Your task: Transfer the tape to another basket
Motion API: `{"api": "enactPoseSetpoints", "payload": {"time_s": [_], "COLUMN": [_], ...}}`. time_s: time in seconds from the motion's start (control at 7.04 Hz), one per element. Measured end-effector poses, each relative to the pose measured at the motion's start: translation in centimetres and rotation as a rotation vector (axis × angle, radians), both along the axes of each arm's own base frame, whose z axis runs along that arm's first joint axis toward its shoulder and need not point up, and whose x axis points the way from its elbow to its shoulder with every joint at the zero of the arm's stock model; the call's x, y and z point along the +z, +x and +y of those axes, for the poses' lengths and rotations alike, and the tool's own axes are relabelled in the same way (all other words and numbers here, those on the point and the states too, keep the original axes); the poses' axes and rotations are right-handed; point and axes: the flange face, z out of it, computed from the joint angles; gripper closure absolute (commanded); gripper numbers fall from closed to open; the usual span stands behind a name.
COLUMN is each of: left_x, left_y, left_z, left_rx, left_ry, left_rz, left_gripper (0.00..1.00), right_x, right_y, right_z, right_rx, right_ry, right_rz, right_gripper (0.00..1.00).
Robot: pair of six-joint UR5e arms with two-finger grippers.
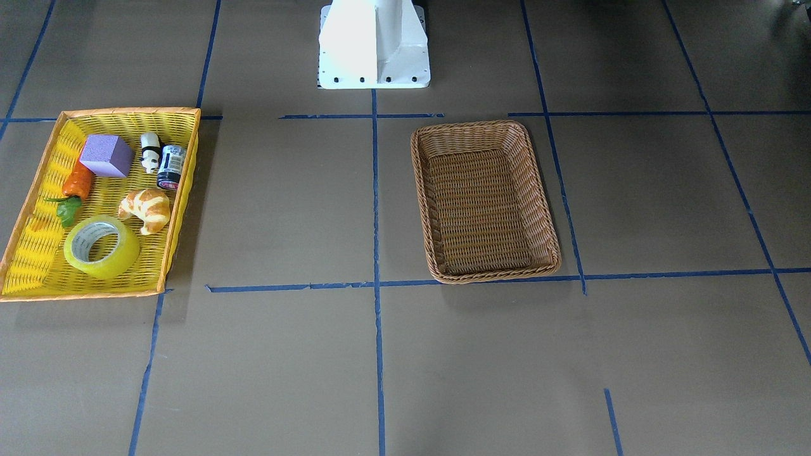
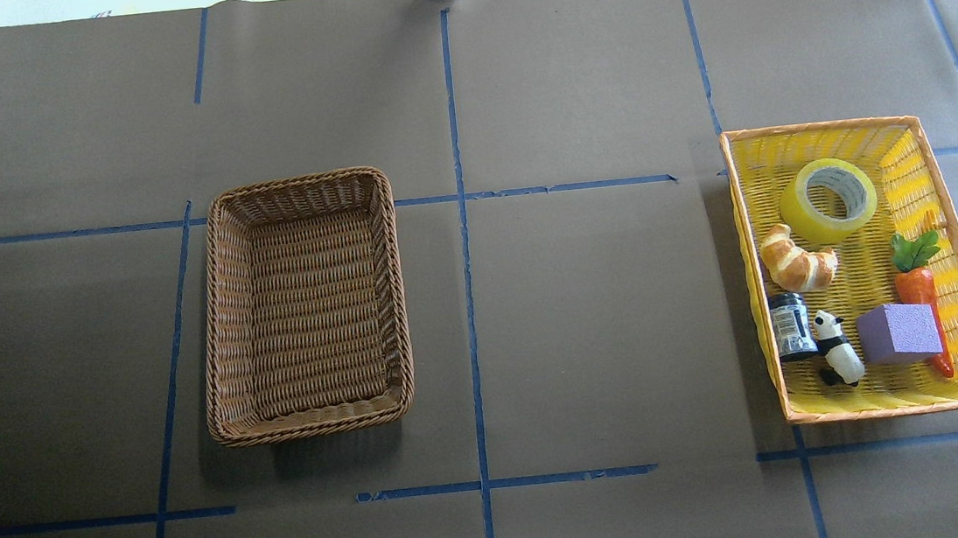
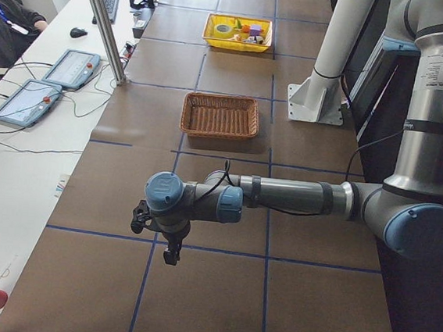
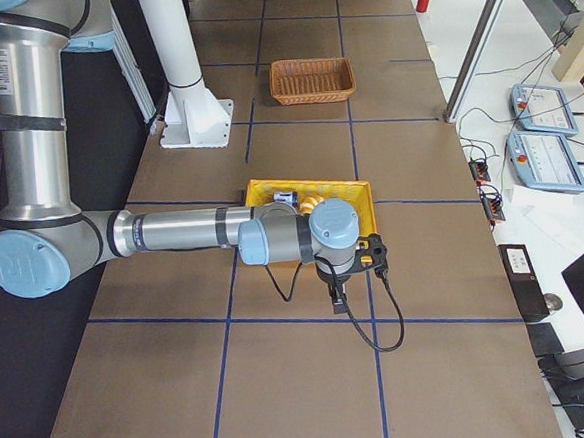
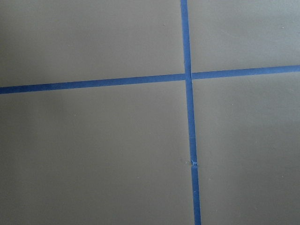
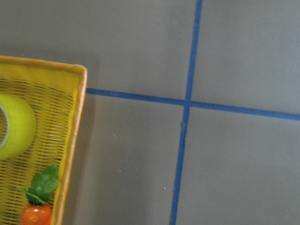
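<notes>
The tape is a yellow translucent roll lying flat in the bright yellow tray, at the end far from the robot; it also shows in the overhead view and at the left edge of the right wrist view. The brown wicker basket holds nothing. My left gripper hangs over bare table, far from the brown basket; I cannot tell if it is open. My right gripper hangs just outside the yellow tray; I cannot tell its state.
The yellow tray also holds a croissant, a carrot, a purple block, a panda figure and a small can. The robot's white base stands between the baskets.
</notes>
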Motion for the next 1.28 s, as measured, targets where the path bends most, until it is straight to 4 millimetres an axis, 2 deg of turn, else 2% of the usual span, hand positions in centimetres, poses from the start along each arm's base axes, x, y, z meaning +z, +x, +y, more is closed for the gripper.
{"api": "enactPoseSetpoints", "payload": {"time_s": [0.28, 0.43, 0.57, 0.71, 0.99, 1.28], "left_x": [-0.5, -0.6, -0.6, -0.6, -0.6, -0.6], "left_y": [0.0, 0.0, 0.0, 0.0, 0.0, 0.0], "left_z": [0.0, 0.0, 0.0, 0.0, 0.0, 0.0], "left_rx": [-0.001, -0.002, -0.002, -0.001, -0.001, -0.001], "left_ry": [0.009, 0.010, 0.010, 0.010, 0.010, 0.010], "left_rz": [-0.001, -0.001, 0.000, 0.000, 0.000, 0.001], "left_gripper": [0.00, 0.00, 0.00, 0.00, 0.00, 0.00], "right_x": [-8.3, -10.6, -11.9, -12.7, -12.8, -11.0], "right_y": [-4.6, -7.2, -10.0, -12.8, -17.7, -21.6], "right_z": [-4.2, -4.8, -4.8, -4.6, -4.1, -4.1], "right_rx": [-0.063, -0.042, 0.003, 0.020, 0.010, 0.021], "right_ry": [0.142, 0.117, 0.037, -0.021, -0.051, -0.047], "right_rz": [0.017, 0.009, -0.009, -0.021, 0.002, 0.010], "right_gripper": [0.00, 0.00, 0.00, 0.00, 0.00, 0.00]}}
